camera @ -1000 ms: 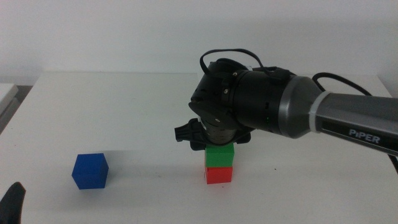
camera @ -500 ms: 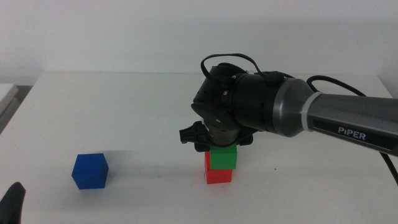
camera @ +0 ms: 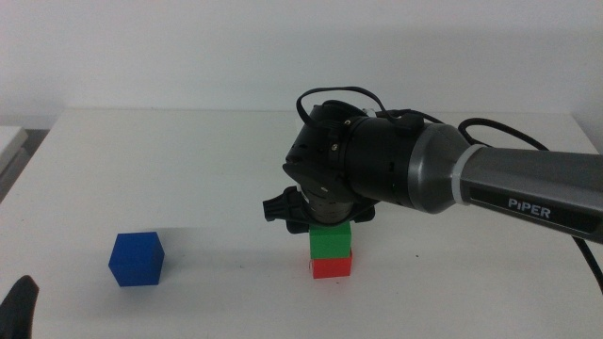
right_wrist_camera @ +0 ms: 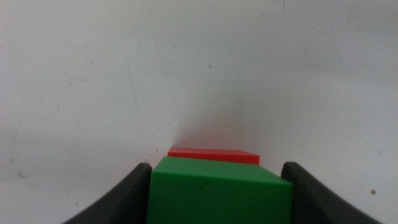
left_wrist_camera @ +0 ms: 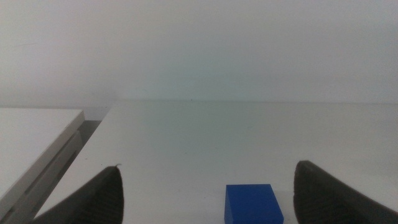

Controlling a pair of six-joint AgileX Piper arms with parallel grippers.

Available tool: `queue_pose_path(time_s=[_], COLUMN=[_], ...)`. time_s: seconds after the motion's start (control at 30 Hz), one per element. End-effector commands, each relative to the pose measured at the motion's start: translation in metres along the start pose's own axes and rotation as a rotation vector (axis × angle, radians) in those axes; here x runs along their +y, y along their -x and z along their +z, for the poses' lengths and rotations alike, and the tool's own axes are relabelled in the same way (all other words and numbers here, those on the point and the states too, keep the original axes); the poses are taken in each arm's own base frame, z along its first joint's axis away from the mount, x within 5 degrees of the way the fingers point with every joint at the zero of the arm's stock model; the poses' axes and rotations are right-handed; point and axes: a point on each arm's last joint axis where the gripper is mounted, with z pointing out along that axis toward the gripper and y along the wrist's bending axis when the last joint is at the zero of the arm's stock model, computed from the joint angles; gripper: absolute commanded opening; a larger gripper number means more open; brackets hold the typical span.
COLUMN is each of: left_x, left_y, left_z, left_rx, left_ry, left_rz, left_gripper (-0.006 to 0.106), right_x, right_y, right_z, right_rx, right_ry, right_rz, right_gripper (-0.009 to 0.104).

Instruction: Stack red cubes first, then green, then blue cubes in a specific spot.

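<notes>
The red cube [camera: 331, 267] sits on the white table, and the spot under it is hidden. The green cube [camera: 331, 241] rests on top of it, roughly squared up. My right gripper [camera: 328, 224] comes down from above and is shut on the green cube [right_wrist_camera: 217, 193], with both jaws against its sides. A strip of the red cube [right_wrist_camera: 214, 154] shows beyond it. The blue cube [camera: 137, 258] stands alone at the left. My left gripper [camera: 19, 306] waits at the bottom left corner. It is open [left_wrist_camera: 205, 199], with the blue cube [left_wrist_camera: 253, 203] just ahead of its jaws.
The right arm's bulky wrist [camera: 367, 165] and cable hang over the stack. A second white surface [left_wrist_camera: 31, 140] lies beyond a gap at the table's left edge [camera: 11, 141]. Faint scratches mark the tabletop [right_wrist_camera: 134, 81].
The right gripper shifted the green cube slightly right, then back left and a little lower, so it now sits squarely over the red cube. The blue cube and left arm have not moved.
</notes>
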Motion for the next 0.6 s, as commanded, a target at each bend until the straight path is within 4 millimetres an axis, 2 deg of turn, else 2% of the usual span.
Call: queue_pose_path(time_s=[0.0,0.07,0.13,0.17,0.23,0.3,0.4,0.43,0.47,0.57], left_x=[0.0,0.0,0.0,0.0,0.0,0.0,0.0,0.0,0.0,0.0], left_y=[0.002,0.002,0.002,0.002,0.002,0.002,0.002,0.002,0.002,0.002], left_z=[0.0,0.0,0.0,0.0,0.0,0.0,0.0,0.0,0.0,0.0], left_rx=[-0.018,-0.018,-0.018,-0.018,-0.018,-0.018,-0.018,-0.018,-0.018,-0.018], left_ry=[-0.003,-0.003,-0.003,-0.003,-0.003,-0.003,-0.003,-0.003,-0.003,-0.003], left_rz=[-0.004,-0.004,-0.004,-0.004,-0.004,-0.004,-0.004,-0.004,-0.004,-0.004], left_gripper=[0.094,0.094,0.094,0.094,0.094,0.094,0.094,0.094,0.094,0.094], right_x=[-0.002,-0.002,-0.002,-0.002,-0.004,-0.011,-0.027,-0.037,-0.057,-0.096], right_y=[0.0,0.0,0.001,0.001,0.002,0.006,-0.002,-0.009,-0.03,-0.066], right_z=[0.002,0.002,0.002,0.002,0.001,-0.03,-0.096,-0.12,-0.154,-0.196], right_rx=[-0.009,-0.012,-0.013,-0.016,-0.018,-0.056,-0.184,-0.237,-0.31,-0.426], right_ry=[-0.024,-0.026,-0.025,-0.025,-0.027,-0.013,0.064,0.108,0.2,0.336], right_rz=[-0.026,-0.033,-0.033,-0.035,-0.034,-0.042,-0.063,-0.073,-0.125,-0.211], right_gripper=[0.043,0.064,0.079,0.086,0.093,0.093,0.093,0.093,0.093,0.093])
